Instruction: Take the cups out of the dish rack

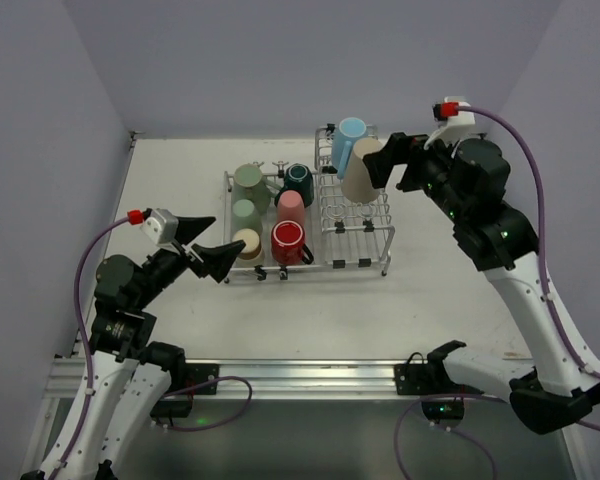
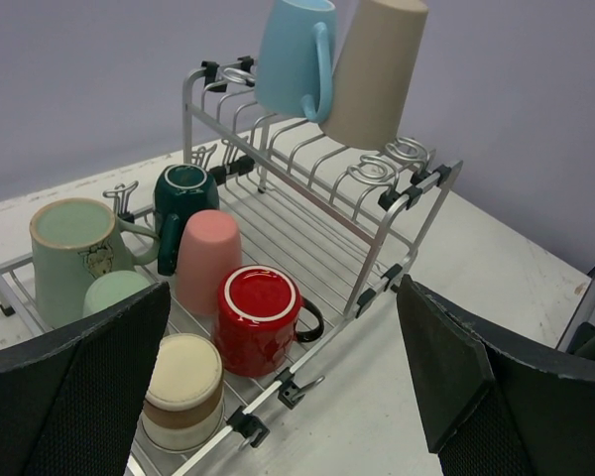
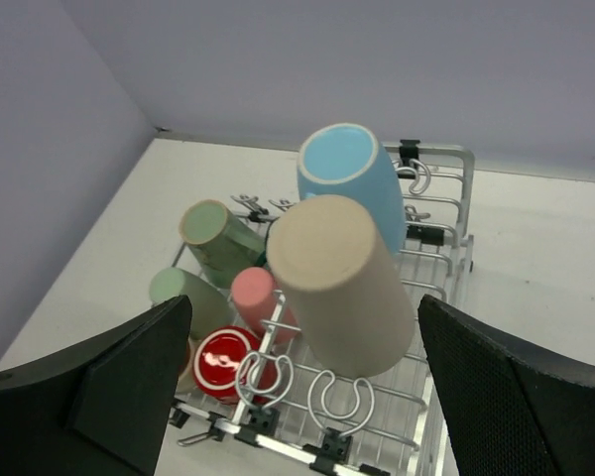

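Note:
The silver wire dish rack (image 1: 330,266) stands mid-table. On its low grid are a sage green mug (image 1: 250,185), a dark teal mug (image 1: 299,182), a pink cup (image 1: 291,210), a red mug (image 1: 289,242), a pale green cup (image 1: 245,214) and a tan cup (image 1: 247,244). A light blue mug (image 1: 348,143) and a beige cup (image 1: 363,170) sit upside down on the raised prongs. My left gripper (image 1: 225,238) is open just left of the rack, facing the red mug (image 2: 261,317). My right gripper (image 1: 395,165) is open, its fingers still short of the beige cup (image 3: 342,283) ahead of them.
Purple walls close in the table at the left, back and right. Bare white tabletop (image 1: 310,320) lies between the rack and the arm bases, and more to the right of the rack (image 1: 440,270).

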